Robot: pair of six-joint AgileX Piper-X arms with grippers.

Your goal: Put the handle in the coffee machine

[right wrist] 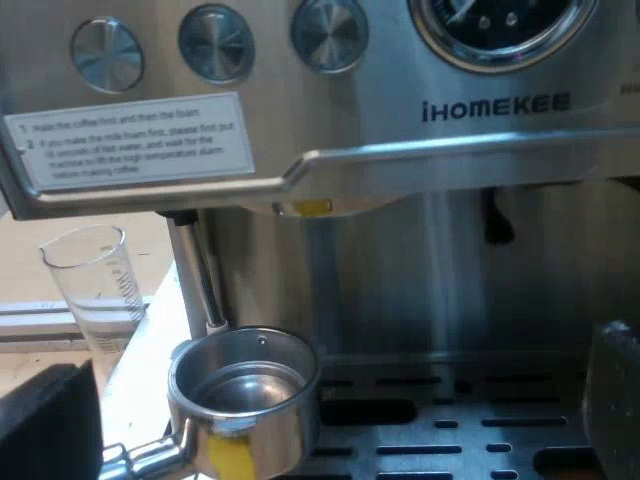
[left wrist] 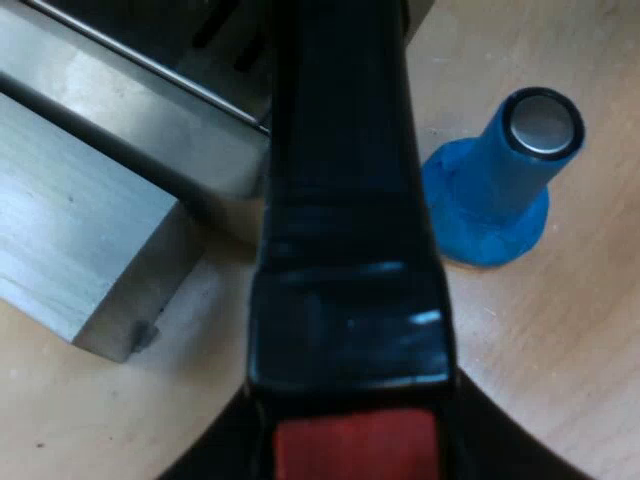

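Observation:
The metal holder (right wrist: 245,395) hangs upright over the drip tray (right wrist: 470,425), its empty basket facing up, below the espresso machine's (right wrist: 480,110) front panel and beside the steam wand (right wrist: 195,270). Its dark handle (left wrist: 345,200) runs away from the camera toward the machine's base, with the red end (left wrist: 355,450) nearest. My left gripper (left wrist: 350,468) is shut on the handle near that end. My right gripper (right wrist: 328,410) faces the machine's front, open wide, with its black fingers (right wrist: 40,420) standing either side of the holder and clear of it.
A blue tamper (left wrist: 505,180) with a metal top stands on the wooden table beside the handle. A measuring glass (right wrist: 95,290) stands by the machine's side, past the steam wand. Knobs, a gauge and a white label run across the front panel.

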